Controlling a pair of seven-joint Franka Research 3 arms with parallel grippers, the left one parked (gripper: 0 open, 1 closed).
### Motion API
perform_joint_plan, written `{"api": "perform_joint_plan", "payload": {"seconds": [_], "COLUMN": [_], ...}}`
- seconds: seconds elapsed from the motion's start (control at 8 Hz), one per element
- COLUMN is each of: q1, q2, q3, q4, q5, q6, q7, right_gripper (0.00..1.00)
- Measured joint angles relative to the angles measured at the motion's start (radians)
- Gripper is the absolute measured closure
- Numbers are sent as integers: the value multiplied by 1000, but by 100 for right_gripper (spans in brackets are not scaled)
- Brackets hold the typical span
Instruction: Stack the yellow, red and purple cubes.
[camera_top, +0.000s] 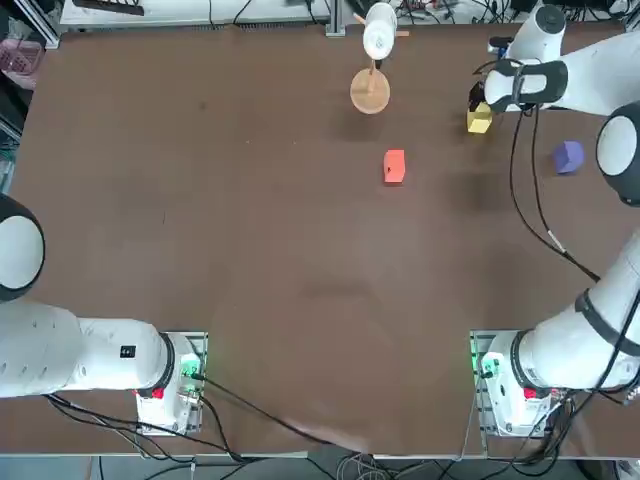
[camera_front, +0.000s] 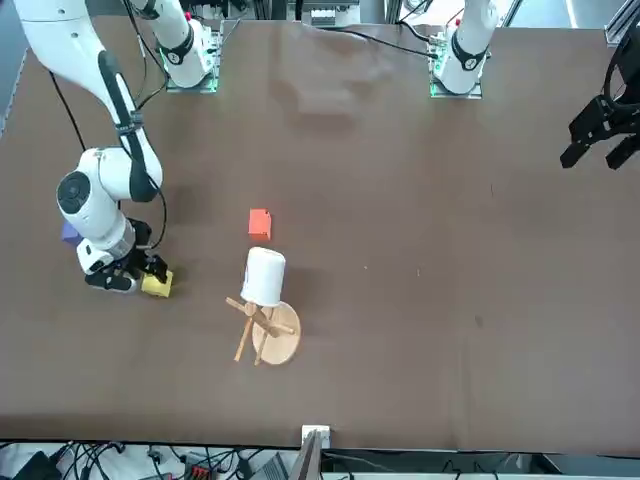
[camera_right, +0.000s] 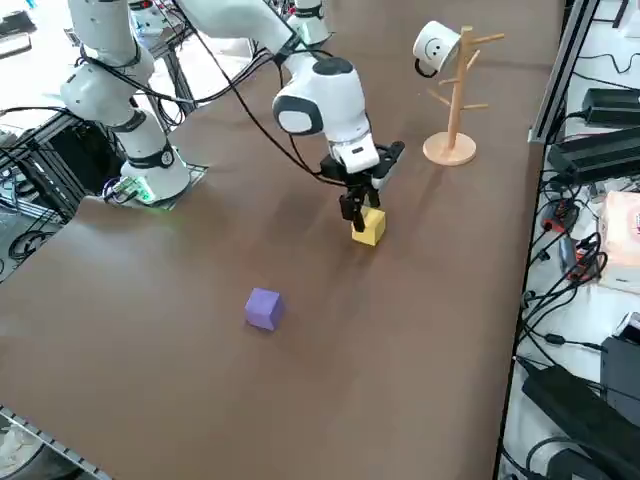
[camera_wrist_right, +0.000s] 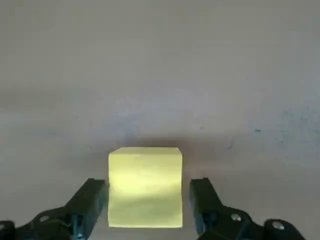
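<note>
Yellow cube (camera_wrist_right: 145, 189) sitting on table (camera_top: 280, 260) between fingers of right hand (camera_wrist_right: 148, 200), gaps showing at both sides; fingers standing apart. Purple cube (camera_right: 264, 309) resting on table, well apart from hand, on side nearer robot's bases. Red cube (camera_top: 394, 166) lying left of both other cubes, near wooden stand (camera_right: 450, 148). White mug (camera_front: 263, 276) hanging on stand. All three cubes standing separate, none stacked.
</note>
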Motion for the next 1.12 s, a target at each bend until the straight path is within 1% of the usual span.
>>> {"api": "perform_joint_plan", "payload": {"seconds": [0.62, 0.75, 0.88, 1.0, 1.12], "q1": [1, 1, 1, 2, 6], "q2": [53, 63, 64, 64, 64], "q3": [0, 0, 1, 2, 3], "q4": [11, 12, 16, 19, 22], "q5": [-3, -4, -4, -5, -7], "q6": [29, 32, 32, 32, 26], "q7": [-6, -8, -14, -19, -19], "right_gripper": [0, 2, 19, 21, 27]}}
